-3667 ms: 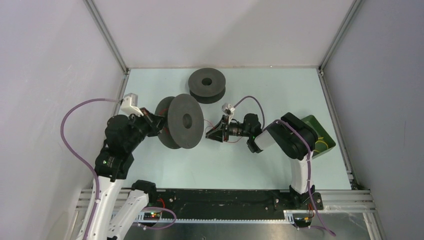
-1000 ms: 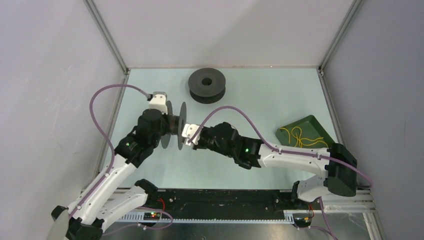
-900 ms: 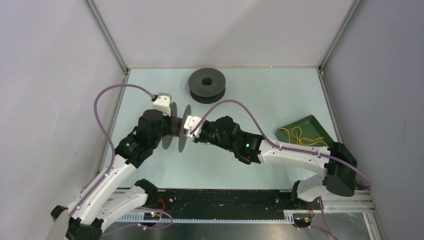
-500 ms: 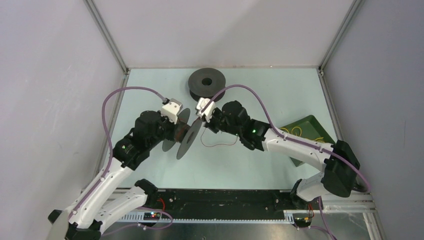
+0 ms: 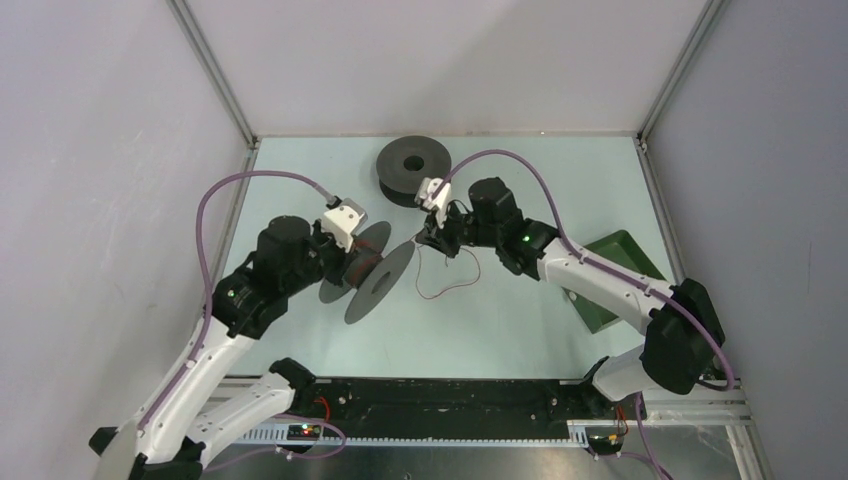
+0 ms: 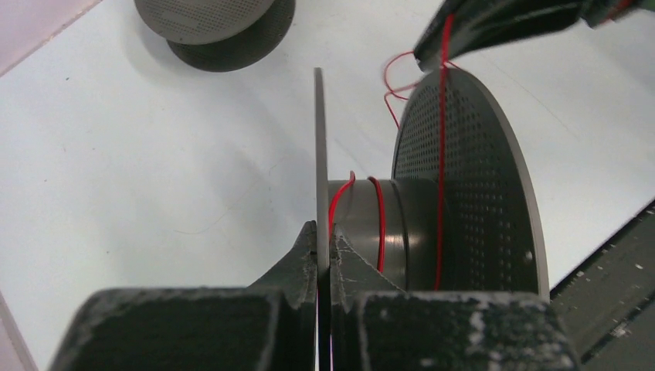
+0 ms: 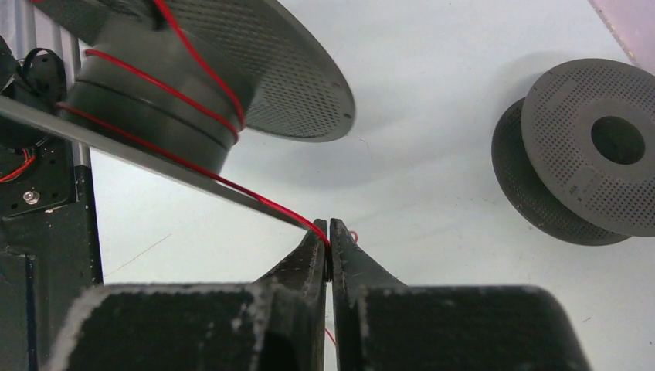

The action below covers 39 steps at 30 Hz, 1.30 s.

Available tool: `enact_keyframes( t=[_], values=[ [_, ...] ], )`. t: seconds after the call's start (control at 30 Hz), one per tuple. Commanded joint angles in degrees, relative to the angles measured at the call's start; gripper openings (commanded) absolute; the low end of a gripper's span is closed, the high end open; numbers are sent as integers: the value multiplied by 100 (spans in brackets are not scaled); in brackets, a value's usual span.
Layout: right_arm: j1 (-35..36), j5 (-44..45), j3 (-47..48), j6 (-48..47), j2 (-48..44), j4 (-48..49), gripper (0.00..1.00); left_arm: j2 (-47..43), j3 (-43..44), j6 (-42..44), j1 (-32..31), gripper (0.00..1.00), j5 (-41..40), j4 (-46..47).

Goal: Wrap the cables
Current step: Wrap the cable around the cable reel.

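The right gripper [image 7: 330,232] has its jaws pressed fully together, pinching the red cable [image 7: 174,91] right at the fingertips. The left gripper [image 6: 323,249] is also clamped tight, its two fingers gripping the thin edge of one flange [image 6: 318,154] of a dark grey spool [image 5: 383,282] and holding the spool tilted on its side above the table [image 5: 560,170].

The only container is a green tray [image 5: 625,258] at the right side of the table, well away from both grippers. The right arm [image 5: 600,285] crosses over it, and what lies inside cannot be made out.

The red cable is a string-thin, bright red cord. In the left wrist view, two turns of it circle the spool's hub [image 6: 402,224], spaced a little apart. From there one strand climbs across the perforated inner face of the far flange [image 6: 471,201] and over its rim to the right gripper's tips, which sit just beyond that rim. In the right wrist view this strand looks straight and taut between spool and fingertips. Past the fingertips, the rest of the cable falls in a slack open loop onto the table, just in front of the right gripper in the overhead view.

A second spool [image 5: 413,168] of the same dark grey lies flat near the back of the table, behind both grippers, with no cord visible on it.
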Motion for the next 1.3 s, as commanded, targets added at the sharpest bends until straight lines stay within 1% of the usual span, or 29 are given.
enact_keyframes(
  t=[0.0,0.1,0.23,0.37,0.5,0.63,0.73,0.8,1.0,1.17,1.27],
  values=[
    [-526,-353,253,8,-105,74,6,-141,524,49,-14,0,386,-565],
    [-562,-709,206,-62,-36,189,7,-103,706,-74,-9,0,567,-583],
    [-578,-935,11,-137,80,474,9,-127,856,-277,-14,0,695,-593],
    [-620,-1243,-287,103,110,896,12,-169,993,-605,23,0,789,-595],
    [-633,-1451,-763,422,89,1527,17,-200,1158,-901,70,0,738,-589],
    [-635,-1614,-1311,753,181,2487,24,-250,1303,-1243,96,0,620,-579],
    [-645,-1659,-1634,944,422,2896,28,-293,1340,-1397,108,0,549,-575],
    [-657,-1684,-1769,1048,590,3153,29,-334,1360,-1475,123,0,489,-568],
    [-702,-1681,-2042,1208,1225,3781,29,-434,1414,-1810,201,0,305,-490],
    [-741,-1724,-2087,1380,1914,4432,29,-602,1389,-2140,303,0,273,-312],
    [-731,-1743,-2136,1501,2145,4770,30,-667,1351,-2284,388,0,217,-221]
  ],
)
